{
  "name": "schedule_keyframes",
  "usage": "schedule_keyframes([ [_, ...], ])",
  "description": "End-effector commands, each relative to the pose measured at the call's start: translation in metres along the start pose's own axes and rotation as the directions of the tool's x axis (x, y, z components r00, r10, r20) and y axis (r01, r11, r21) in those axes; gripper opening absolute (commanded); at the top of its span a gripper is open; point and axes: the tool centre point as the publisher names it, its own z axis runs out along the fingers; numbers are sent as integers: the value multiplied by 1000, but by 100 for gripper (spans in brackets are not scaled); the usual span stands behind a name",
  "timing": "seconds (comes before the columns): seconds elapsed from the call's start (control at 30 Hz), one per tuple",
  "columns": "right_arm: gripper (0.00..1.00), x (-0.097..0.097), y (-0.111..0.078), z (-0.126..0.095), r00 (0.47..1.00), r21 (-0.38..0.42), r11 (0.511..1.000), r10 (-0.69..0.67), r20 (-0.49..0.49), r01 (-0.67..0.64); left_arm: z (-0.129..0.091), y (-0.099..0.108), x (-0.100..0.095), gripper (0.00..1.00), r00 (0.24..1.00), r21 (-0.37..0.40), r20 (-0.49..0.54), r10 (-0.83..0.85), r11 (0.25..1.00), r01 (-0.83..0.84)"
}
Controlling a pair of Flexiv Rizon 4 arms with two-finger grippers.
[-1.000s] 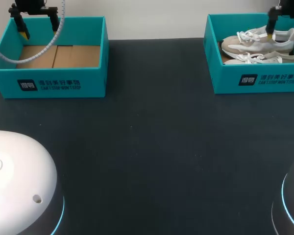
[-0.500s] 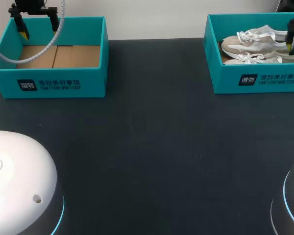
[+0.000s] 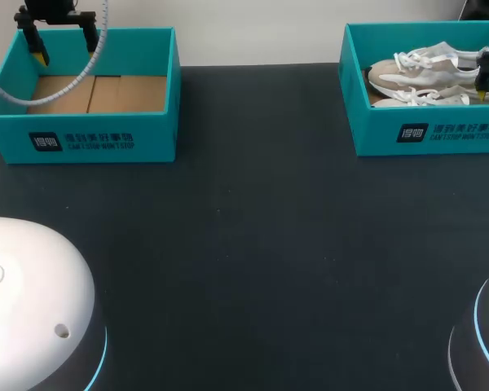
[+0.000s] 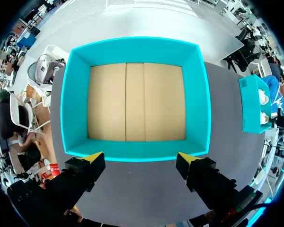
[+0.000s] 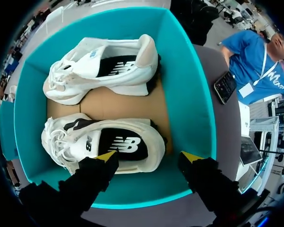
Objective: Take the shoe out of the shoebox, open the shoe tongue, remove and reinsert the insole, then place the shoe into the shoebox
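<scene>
Teal shoebox (image 3: 375,130) in the desk's far right corner holds the nearer shoe (image 3: 432,96) lengthwise, right arm (image 3: 482,73) over its heel end. Left wrist view: left jaws wide, empty, above the other box (image 4: 135,153). Right wrist view: right jaws wide, empty, above that shoe's heel, its length running along their gap.

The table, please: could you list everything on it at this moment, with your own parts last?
table: one, black, under everything.
empty shoebox: one, teal with a brown cardboard floor, far left corner.
full shoebox: one, teal, far right corner, holding both shoes.
far shoe: one, white and beige, upright at the back of the full shoebox.
near shoe: one, white and beige, upright at the front of the full shoebox.
left gripper: one, black with yellow tips, open above the empty shoebox.
right gripper: one, black with yellow tips, open over the near shoe's heel end.
</scene>
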Motion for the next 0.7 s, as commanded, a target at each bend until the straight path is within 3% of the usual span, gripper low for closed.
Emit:
schedule_keyframes([
  [0.03, 82, -3, 5, 12, 1000, 9, 1000, 3, -2, -3, 0, 0, 0, 100, 1000, 0, 0, 0, 1000, 0],
  [0.23, 78, -7, 9, 19, 1000, 1, 1000, 30, -2, -30, 0, 0, 0, 100, 1000, 0, 0, 0, 1000, 0],
  [0.33, 69, -7, 11, 21, 1000, 2, 1000, 31, 1, -31, 0, 0, 0, 100, 1000, 0, 0, 0, 1000, 0],
  [0.43, 45, -7, 12, 27, 999, 9, 999, 35, 7, -35, 0, 0, 0, 100, 1000, 0, 0, 0, 1000, 0],
  [0.6, 15, -8, 10, 34, 999, 26, 999, 46, 11, -47, 0, 0, 0, 100, 1000, 0, 0, 0, 1000, 0],
  [0.63, 0, -8, 10, 36, 999, 28, 998, 47, 14, -47, 0, 0, 0, 100, 1000, 0, 0, 0, 1000, 0],
  [0.7, 0, -7, 9, 38, 999, 33, 998, 47, 19, -48, 0, 0, 0, 100, 1000, 0, 0, 0, 1000, 0],
])
